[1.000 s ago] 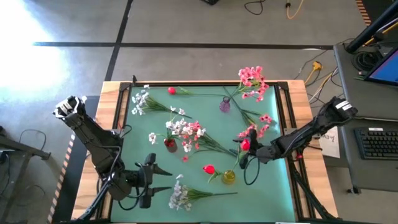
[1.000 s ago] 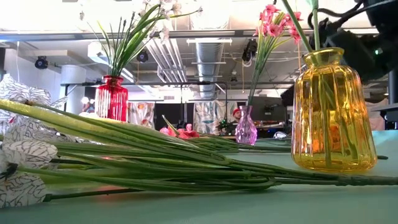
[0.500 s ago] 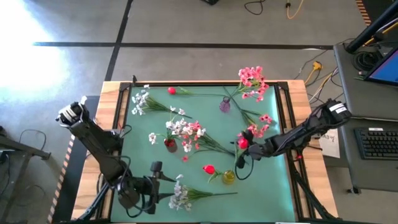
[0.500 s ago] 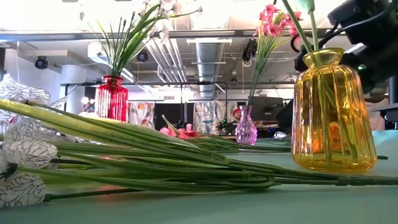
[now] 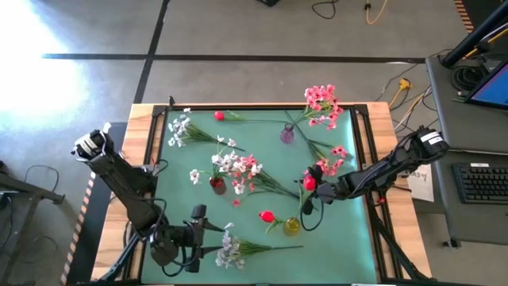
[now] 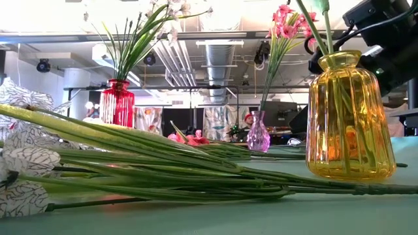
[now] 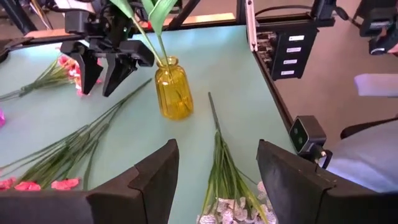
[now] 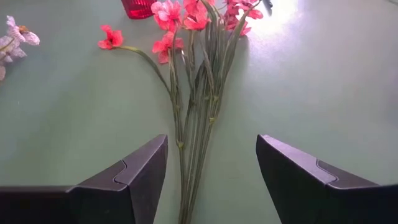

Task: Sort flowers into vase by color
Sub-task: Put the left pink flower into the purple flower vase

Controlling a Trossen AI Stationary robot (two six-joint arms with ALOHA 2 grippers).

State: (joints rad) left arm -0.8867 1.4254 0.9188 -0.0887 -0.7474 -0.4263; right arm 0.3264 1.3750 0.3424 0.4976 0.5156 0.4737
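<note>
Yellow vase anchors the tabletop: beside it, open left gripper nears a light, floppy white spray, best pinched mid-stem; right gripper open too.

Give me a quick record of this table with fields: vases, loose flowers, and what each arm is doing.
vases: yellow vase, red vase, purple vase, all upright
yellow vase: holds two red buds
loose flowers: white spray lying near front edge; pink spray lying flat mid-mat
left gripper: jaws open, empty, beside the white spray
right gripper: jaws open, empty, over the pink spray's stems
</note>
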